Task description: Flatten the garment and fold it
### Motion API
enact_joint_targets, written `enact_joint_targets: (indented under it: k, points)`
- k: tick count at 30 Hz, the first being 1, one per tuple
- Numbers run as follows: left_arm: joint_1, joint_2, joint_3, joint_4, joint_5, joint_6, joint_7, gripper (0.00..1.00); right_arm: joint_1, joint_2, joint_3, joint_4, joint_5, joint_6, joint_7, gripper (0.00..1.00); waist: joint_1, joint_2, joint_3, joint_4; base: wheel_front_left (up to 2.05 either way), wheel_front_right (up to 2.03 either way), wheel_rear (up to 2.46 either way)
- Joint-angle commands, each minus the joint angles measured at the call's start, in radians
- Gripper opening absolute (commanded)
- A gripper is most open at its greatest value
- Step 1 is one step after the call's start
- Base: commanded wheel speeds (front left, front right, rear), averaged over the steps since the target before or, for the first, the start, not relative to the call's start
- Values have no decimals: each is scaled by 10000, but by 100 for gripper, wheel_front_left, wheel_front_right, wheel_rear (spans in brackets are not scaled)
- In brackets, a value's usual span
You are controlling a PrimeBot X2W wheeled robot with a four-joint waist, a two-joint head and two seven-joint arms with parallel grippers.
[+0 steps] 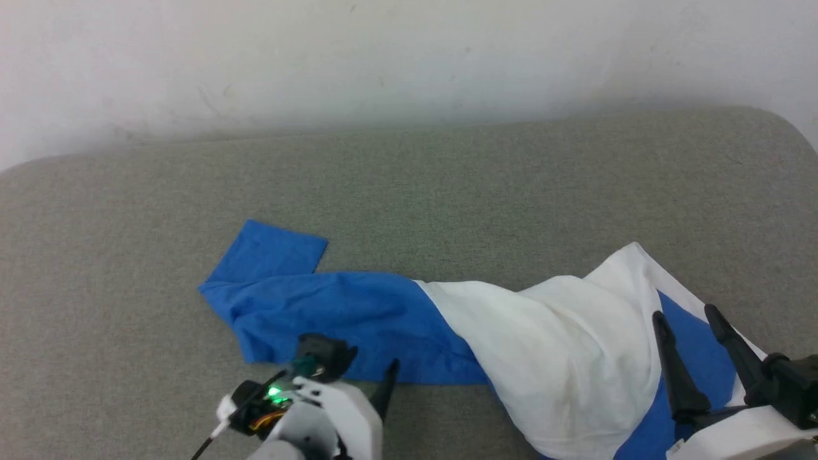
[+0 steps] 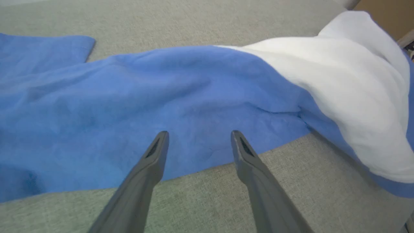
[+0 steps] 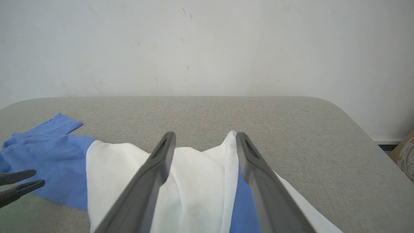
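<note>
The shirt (image 1: 562, 345) lies bunched and twisted across the grey table (image 1: 447, 179), neither flattened nor folded, while the left gripper (image 2: 199, 132) and right gripper (image 1: 684, 312) hover wide open and empty at its near edge.

Thin matt cloth garment (image 1: 543, 345)

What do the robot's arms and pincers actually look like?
The left gripper and right gripper each have two long, tapering dark-grey fingers. White shells cover both forearms; the left wrist carries a black housing, green light and thin cables.
</note>
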Motion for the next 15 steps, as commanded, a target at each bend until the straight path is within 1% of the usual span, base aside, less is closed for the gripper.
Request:
enact_joint_targets:
  k: [1, 4, 8, 9, 10, 11, 15]
  points:
    - [-275, 63, -197, 151, 94, -92, 213, 100, -146, 1, 48, -14, -78, -9, -37, 100, 0, -1, 86, -86, 0, 0, 0]
    - [-719, 213, -895, 704, 199, -277, 1022, 100, -214, 13, 178, -18, -73, -9, 17, 100, 0, -1, 155, -251, 0, 0, 0]
    - [-1062, 585, -1573, 1444, 239, -373, 2074, 100, -299, 54, 289, -91, 43, -9, -88, 100, 0, -1, 238, -488, 0, 0, 0]
    - [-1135, 694, -1709, 1559, 263, -384, 2217, 73, -306, 58, 319, -84, 70, -9, -90, 100, 0, -1, 254, -534, 0, 0, 0]
    - [-1206, 757, -1773, 1606, 237, -391, 2205, 44, -318, 62, 311, -95, 69, -9, -130, 100, 0, -1, 278, -561, 0, 0, 0]
    - [-1261, 813, -1814, 1662, 201, -397, 2176, 1, -309, 78, 282, -79, 92, -9, -135, 100, 0, -1, 292, -579, 0, 0, 0]
    - [-1434, 1059, -1889, 1737, 74, -409, 1981, 0, -260, 143, 179, -69, 168, -9, -185, 100, 0, -1, 320, -584, 0, 0, 0]
